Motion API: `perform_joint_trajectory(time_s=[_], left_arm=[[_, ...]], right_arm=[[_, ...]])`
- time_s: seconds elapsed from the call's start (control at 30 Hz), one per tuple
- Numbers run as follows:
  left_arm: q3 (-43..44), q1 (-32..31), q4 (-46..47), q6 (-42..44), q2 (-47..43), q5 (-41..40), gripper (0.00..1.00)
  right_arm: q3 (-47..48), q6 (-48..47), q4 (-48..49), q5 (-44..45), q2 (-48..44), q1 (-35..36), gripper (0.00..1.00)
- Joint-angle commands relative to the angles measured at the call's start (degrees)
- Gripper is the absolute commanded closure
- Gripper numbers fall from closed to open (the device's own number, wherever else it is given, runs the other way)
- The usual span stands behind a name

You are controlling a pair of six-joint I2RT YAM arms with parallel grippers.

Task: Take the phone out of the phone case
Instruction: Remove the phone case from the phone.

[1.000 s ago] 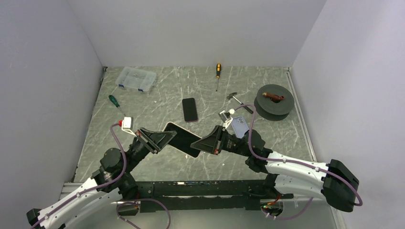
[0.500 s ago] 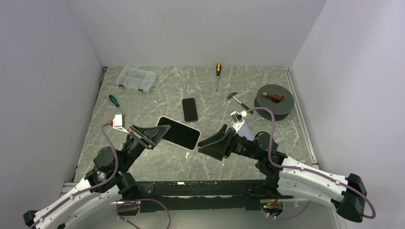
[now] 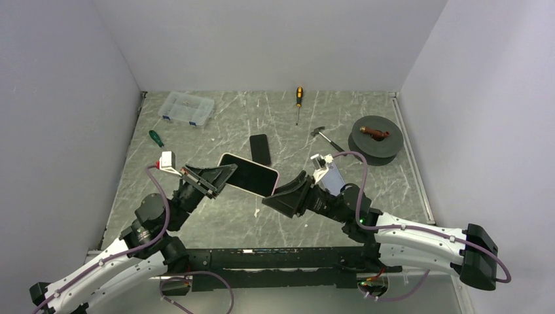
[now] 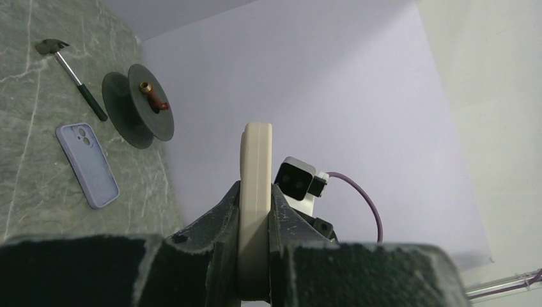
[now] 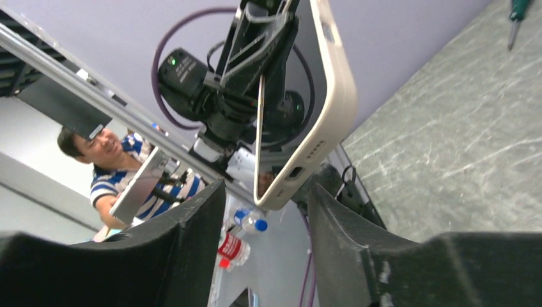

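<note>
**A:** From above, where is the phone?

**B:** Off the table, dark screen up and tilted. Its left end is pinched in the left gripper. The right gripper sits just at its lower right corner, jaws apart.

**A:** What lies around it?

**B:** A black phone lies flat just behind it, partly hidden. A lavender case is beside the right wrist. A hammer and a spool are farther right. At the back is an orange screwdriver. A green screwdriver and a clear box are at the left.

**A:** And the left wrist view?

**B:** The cream case stands edge-on, clamped between both fingers. The right wrist's camera is just past it.

**A:** The right wrist view?

**B:** The fingers are spread. The phone's bottom end hangs in the gap, nearer one side; I cannot tell whether it touches. The left gripper grips the far end, and a person in a striped shirt shows behind.
</note>
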Motion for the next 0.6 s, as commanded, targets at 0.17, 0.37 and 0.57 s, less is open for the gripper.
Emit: perform_joint_trajectory(time_s=[0.17,0.37,0.57], left_arm=[[2.7,0.1,5.4,-3.8,-1.4,-1.3,1.00],[2.7,0.1,5.4,-4.3,-1.3,-1.6,1.00],[2.8,0.1,5.2,-4.4,-1.2,-1.8,1.00]], right_arm=[[3.4,0.0,7.4,5.2,2.2,0.2,0.60],[4.4,0.3,8.5,3.4,3.4,0.2,0.60],[5.3,0.1,7.3,2.2,4.0,0.2,0.62]])
